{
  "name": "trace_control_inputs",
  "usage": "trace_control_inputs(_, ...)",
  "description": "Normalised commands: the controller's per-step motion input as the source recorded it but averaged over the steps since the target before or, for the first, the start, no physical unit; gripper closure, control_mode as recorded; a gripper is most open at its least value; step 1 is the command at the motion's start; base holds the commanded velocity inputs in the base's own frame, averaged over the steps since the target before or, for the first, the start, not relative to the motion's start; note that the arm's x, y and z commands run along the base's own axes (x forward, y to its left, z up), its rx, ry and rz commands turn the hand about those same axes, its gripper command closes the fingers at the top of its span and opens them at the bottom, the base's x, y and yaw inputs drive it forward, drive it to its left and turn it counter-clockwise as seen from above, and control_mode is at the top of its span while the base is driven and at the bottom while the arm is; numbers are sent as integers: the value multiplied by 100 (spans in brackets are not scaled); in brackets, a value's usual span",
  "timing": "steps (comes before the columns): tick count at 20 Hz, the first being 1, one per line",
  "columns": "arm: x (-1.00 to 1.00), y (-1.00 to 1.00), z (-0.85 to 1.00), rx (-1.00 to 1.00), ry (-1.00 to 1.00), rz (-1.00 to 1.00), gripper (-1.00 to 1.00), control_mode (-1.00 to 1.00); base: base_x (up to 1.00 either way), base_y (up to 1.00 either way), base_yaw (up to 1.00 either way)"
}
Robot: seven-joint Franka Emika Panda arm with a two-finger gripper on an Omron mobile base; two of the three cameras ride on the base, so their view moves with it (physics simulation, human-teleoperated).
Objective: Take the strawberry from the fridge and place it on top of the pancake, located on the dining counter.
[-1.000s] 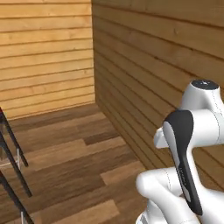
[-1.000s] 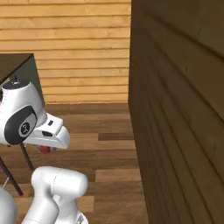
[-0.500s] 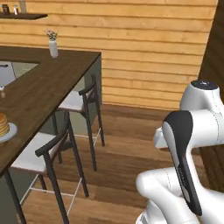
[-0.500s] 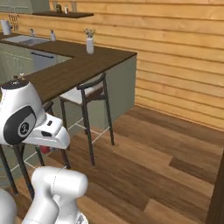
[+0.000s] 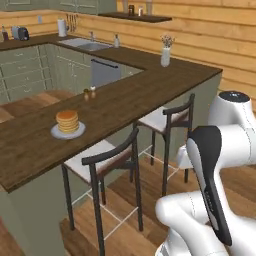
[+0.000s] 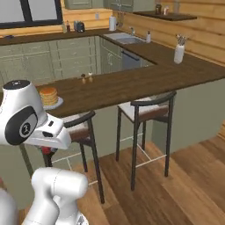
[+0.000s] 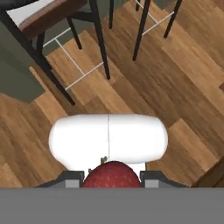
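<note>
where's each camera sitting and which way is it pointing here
Left base view: behind the arm's left, facing the long dark-brown wood dining counter with the golden pancake stack; white arm rises lower right.
Right base view: behind the arm's right, same counter, pancake and black stools; arm lower left, gripper beneath it.
Hand view: looks along the gripper at plank floor and stool legs; the small red strawberry sits between the fingertips.
Both base views share counter, pancake, stools.

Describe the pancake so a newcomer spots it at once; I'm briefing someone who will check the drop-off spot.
Find the long dark-brown dining counter with black stools along it. Near its closer end sits a pale plate carrying the pancake, a golden-brown stack, far bigger than the two small shakers further along.
</note>
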Motion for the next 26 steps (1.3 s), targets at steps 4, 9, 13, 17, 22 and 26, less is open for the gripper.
trace_control_inputs(4, 0, 0, 0, 0, 0, 0, 100, 100, 59, -25, 87)
trace_control_inputs(9, 0, 0, 0, 0, 0, 0, 100, 100, 59, -40, 73)
trace_control_inputs(13, 0, 0, 0, 0, 0, 0, 100, 100, 75, -11, 27)
trace_control_inputs(17, 0, 0, 0, 0, 0, 0, 100, 100, 80, -2, 14)
trace_control_inputs(22, 0, 0, 0, 0, 0, 0, 100, 100, 75, 1, 7)
trace_control_inputs(26, 0, 0, 0, 0, 0, 0, 100, 100, 45, 0, 12)
